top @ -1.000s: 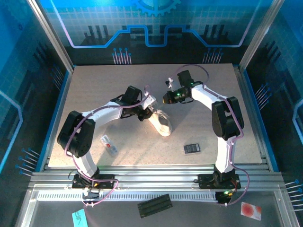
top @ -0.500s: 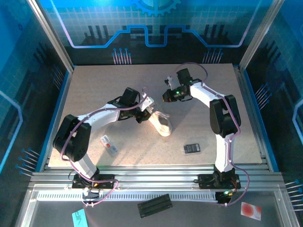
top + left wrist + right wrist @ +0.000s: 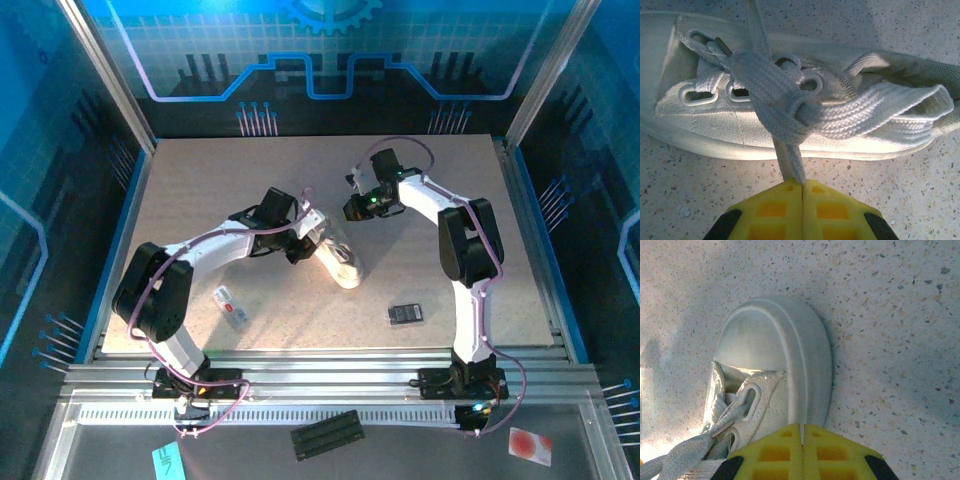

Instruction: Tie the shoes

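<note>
One sneaker (image 3: 341,263) lies midway on the counter (image 3: 200,180); left fingers (image 3: 775,207) clench one lace (image 3: 789,159), right fingers (image 3: 832,450) press together on its far side. One black device (image 3: 405,314) and one packet (image 3: 230,305) lie nearer.

In the left wrist view the shoe (image 3: 715,120) runs past both side edges, and a lace (image 3: 756,25) leaves the top edge. In the right wrist view the fingers (image 3: 835,452) sit below the shoe's toe cap.

We see one cream low-top sneaker (image 3: 342,264) resting on its sole near the middle of the speckled table (image 3: 200,190), its flat pale laces (image 3: 785,95) knotted, one loop splayed sideways.
</note>
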